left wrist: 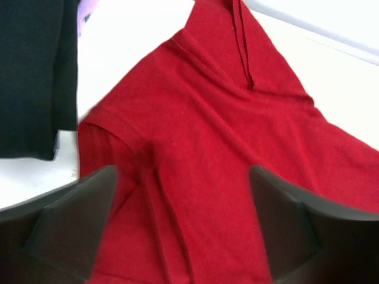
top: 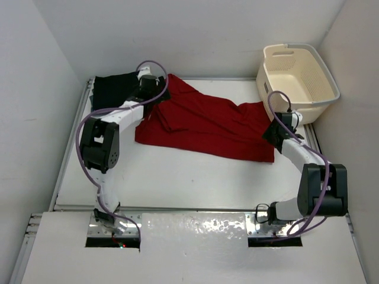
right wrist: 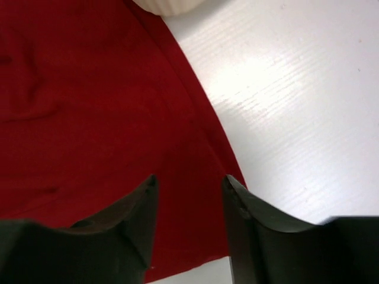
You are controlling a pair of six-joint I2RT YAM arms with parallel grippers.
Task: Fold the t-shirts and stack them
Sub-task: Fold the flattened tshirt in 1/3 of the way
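Note:
A red t-shirt [top: 204, 121] lies spread and rumpled across the back of the table. Folded black cloth [top: 113, 89] rests at the back left, also seen as black cloth [left wrist: 32, 77] with a sliver of lavender cloth [left wrist: 87, 9] beside it. My left gripper [top: 153, 89] hovers over the red t-shirt [left wrist: 201, 136] at its left end, jaws wide open with nothing between them [left wrist: 183, 183]. My right gripper [top: 277, 127] is at the shirt's right end. It stands open [right wrist: 189, 183] just above the red cloth [right wrist: 89, 118] near its edge.
A cream laundry basket [top: 299, 80] stands at the back right corner, close to the right arm; its rim [right wrist: 169, 6] shows in the right wrist view. White walls enclose the table on the left, back and right. Bare white tabletop [top: 195, 177] lies in front of the shirt.

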